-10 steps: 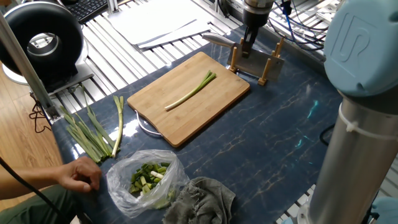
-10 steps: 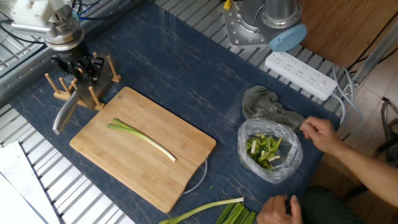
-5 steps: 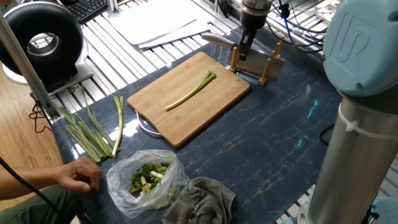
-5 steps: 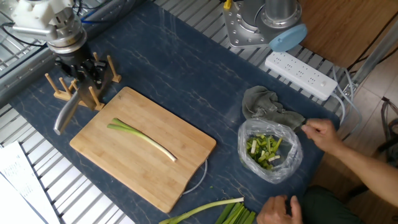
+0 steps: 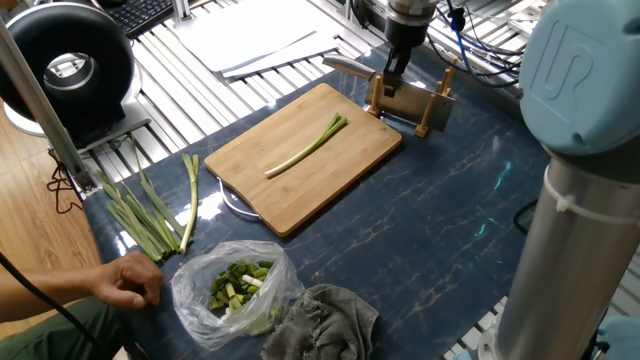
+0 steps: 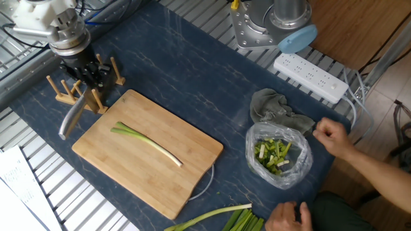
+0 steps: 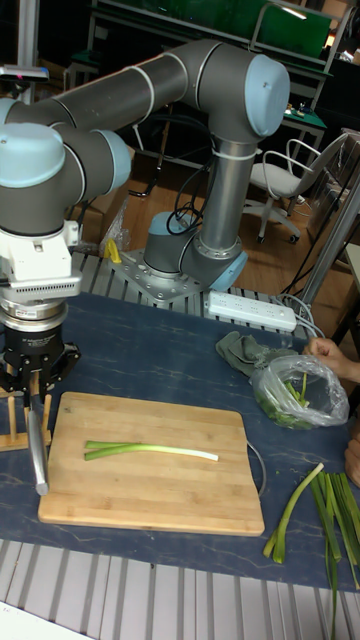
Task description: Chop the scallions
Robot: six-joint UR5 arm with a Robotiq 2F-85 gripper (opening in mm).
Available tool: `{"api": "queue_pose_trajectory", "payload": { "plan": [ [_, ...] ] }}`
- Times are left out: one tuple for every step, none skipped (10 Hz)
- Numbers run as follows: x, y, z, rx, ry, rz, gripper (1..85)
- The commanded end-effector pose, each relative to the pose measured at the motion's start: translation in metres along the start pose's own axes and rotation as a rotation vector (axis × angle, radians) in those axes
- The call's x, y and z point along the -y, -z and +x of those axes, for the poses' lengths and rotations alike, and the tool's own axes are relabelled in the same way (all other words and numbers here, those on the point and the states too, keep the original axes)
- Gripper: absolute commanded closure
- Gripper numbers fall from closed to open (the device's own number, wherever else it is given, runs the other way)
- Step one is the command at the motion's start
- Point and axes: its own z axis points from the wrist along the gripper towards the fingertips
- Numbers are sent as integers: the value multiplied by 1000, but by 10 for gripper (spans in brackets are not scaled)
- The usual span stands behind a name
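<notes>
One thin scallion, pale at one end and green at the other, lies whole across the wooden cutting board. My gripper hangs just past the board's far edge, over a small wooden peg rack. It is shut on the blade of a knife. The knife handle sticks out beside the board's edge, well away from the scallion.
A bundle of long uncut green stalks lies off the board. A clear bag of chopped greens sits by a grey cloth and a person's hands. A power strip lies near the arm's base.
The gripper has moved slightly sideways at the rack with the knife, and the blade has shifted a little. The person's hand by the bag has moved a bit. The scallion has stayed put.
</notes>
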Motion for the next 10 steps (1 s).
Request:
{"api": "queue_pose_trajectory", "payload": {
  "plan": [
    [3, 1, -2, 11, -4, 10, 593],
    [4, 1, -3, 12, -3, 14, 600],
    [6, 1, -3, 11, -7, 19, 630],
    [6, 1, -2, 10, -18, 20, 670],
    [6, 1, -2, 9, -33, 21, 707],
    [5, 1, -2, 9, -41, 19, 707],
    [5, 1, -2, 9, -43, 19, 710],
    [5, 1, -2, 9, -44, 19, 723],
    [7, 1, -1, 6, -53, 26, 783],
    [6, 3, -1, 1, -73, 34, 840]
  ]
}}
